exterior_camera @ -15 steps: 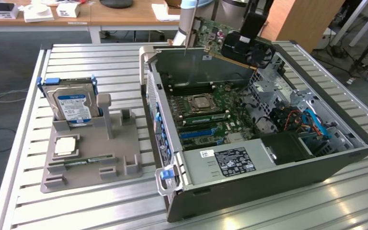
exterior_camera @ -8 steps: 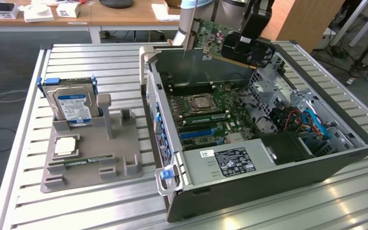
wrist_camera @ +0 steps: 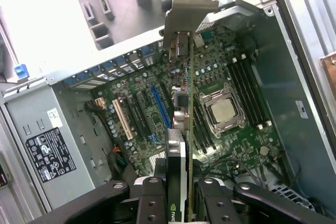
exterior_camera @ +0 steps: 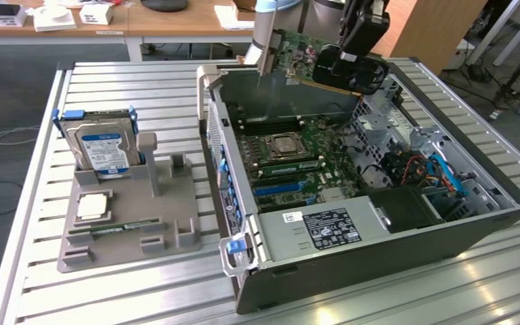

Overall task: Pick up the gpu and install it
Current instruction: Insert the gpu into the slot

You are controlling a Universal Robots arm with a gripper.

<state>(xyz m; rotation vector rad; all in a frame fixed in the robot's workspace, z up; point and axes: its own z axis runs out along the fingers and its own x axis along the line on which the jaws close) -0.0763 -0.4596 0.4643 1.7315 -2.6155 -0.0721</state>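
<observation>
So, the gpu [exterior_camera: 298, 57] is up in the air right now, hanging over the far end of the open computer case [exterior_camera: 378, 264] and not touching anything inside it. The jaws are clamped on the card's black cooler end, one on each face, and the wrist view looks straight down its thin edge [wrist_camera: 177, 145] with the silvery end bracket [wrist_camera: 189, 3] pointing toward the case's rear wall. Below it is the motherboard [wrist_camera: 147, 77]: the blue expansion slot [wrist_camera: 157, 103] is just off to one side of the card's edge, and the CPU socket [wrist_camera: 223, 109] is on the other. That offset is what worries me. From here the card doesn't look lined up with a slot, so if it goes down like this the gold edge could land on bare board or on the parts next to the socket. The bracket is the other snag, since it could catch the rear wall and tip the card. And with the grip only on one end, any bump could twist it in the jaws. The hard drive [exterior_camera: 102, 149] sits upright in its grey holder [exterior_camera: 124, 237] on the desk [exterior_camera: 106, 81], well apart from all this.
</observation>
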